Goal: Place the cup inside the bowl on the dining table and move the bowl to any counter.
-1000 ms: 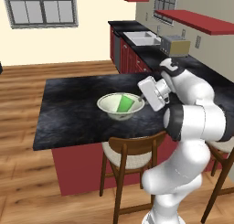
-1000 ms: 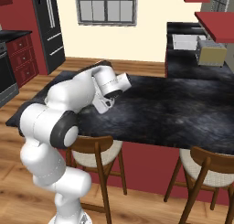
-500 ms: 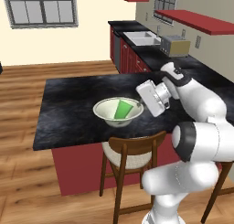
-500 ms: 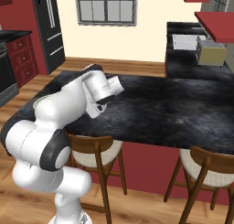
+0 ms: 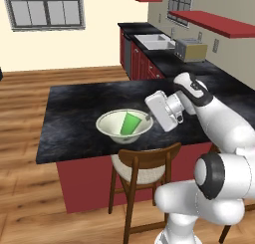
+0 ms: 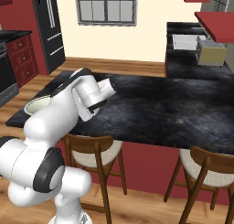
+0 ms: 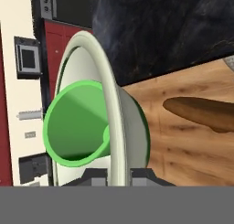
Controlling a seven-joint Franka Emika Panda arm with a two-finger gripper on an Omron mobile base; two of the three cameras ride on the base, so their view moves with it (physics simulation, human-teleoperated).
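Observation:
The cream-white bowl [image 5: 110,122] is over the near part of the dining table [image 5: 74,108], close to its front edge. The green cup [image 5: 130,124] lies tilted inside it. My gripper [image 5: 148,117] reaches in from the right and is shut on the bowl's right rim. In the hand view the rim [image 7: 114,95] runs up between my fingertips [image 7: 97,175], with the cup [image 7: 77,127] on its left and the gripper [image 7: 119,175] pinching it. From the right base, the bowl [image 6: 35,105] peeks out left of my arm. Whether the bowl touches the tabletop I cannot tell.
A wooden chair [image 5: 144,163] stands at the table's front edge just below the bowl; one more chair shows from the right. The counter [image 5: 164,63] with sink [image 5: 157,40] and toaster [image 5: 190,50] runs along the far right wall.
The bowl with the cup has shifted a little toward the table's front edge, still in my grip. My arm's elbow has dropped lower.

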